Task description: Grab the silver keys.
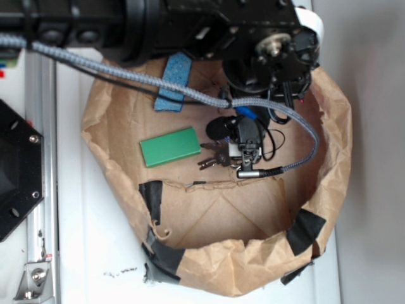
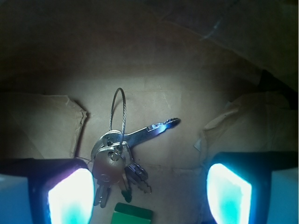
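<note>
Seen from outside: a crumpled brown paper bag (image 1: 329, 158), lying wide open on a white table (image 1: 88, 253), patched along the near rim with strips of black tape (image 1: 307, 231). On the floor of the bag, the silver keys (image 1: 214, 157), lying near the middle, fanned out, just right of a green block (image 1: 169, 146) and touching or almost touching its right end. Farther back and a little left, a blue strip (image 1: 174, 81) lying flat, partly under a grey braided cable (image 1: 126, 75). Directly right of the keys and partly over them, the gripper (image 1: 248, 152), black, hanging below the dark body of the arm; from this view, hard to tell how the jaws stand. Seen from the wrist camera: the two fingers (image 2: 70, 196) glowing pale blue-green at the lower left and lower right corners, standing wide apart, released, nothing between the pads. Between them and a bit to the left, the keys (image 2: 114, 156) flat on the brown paper, untouched by either finger; one long key pointing to the right and slightly far, several shorter ones, some dark-headed, pointing near; a thin wire loop (image 2: 117, 112) rising toward the far side. Just near the short keys, at the lower edge, the end of the green block (image 2: 133, 213). Around all this, the dark folded walls of the bag (image 2: 243, 37).
</note>
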Controlling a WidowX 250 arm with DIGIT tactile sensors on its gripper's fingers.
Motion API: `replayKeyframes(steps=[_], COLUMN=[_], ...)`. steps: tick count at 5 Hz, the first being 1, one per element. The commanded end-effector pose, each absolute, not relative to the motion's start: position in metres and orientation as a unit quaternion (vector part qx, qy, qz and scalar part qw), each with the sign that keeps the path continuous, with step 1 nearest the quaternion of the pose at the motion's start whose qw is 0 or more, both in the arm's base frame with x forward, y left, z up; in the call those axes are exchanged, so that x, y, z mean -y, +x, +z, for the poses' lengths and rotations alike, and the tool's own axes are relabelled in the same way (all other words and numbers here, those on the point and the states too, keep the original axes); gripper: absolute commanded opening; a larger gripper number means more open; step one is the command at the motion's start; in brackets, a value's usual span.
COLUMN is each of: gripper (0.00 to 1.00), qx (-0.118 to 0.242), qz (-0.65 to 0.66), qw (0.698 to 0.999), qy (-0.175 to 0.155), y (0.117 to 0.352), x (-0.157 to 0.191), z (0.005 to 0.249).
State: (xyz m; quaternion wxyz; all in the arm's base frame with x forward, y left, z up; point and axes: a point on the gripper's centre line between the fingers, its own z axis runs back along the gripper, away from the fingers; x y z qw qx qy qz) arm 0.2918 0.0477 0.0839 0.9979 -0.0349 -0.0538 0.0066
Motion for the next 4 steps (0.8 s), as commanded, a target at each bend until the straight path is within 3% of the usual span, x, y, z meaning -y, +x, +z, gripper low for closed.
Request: replayKeyframes(steps=[1,2,3,4], gripper=[1.0,1.0,1.0,1.0], qx=[0.082,0.082,0.091,0.11], qz=[0.01,0.01,-0.01,-0.02], qw=[0.996,0.996,0.994,0.992], qy=[-0.027,-0.027,-0.057,-0.056], y=[0.298,0.298,0.304,0.307], x=[-0.05,-0.05,-0.048,-0.046], z=[0.1,0.1,0.093,0.085])
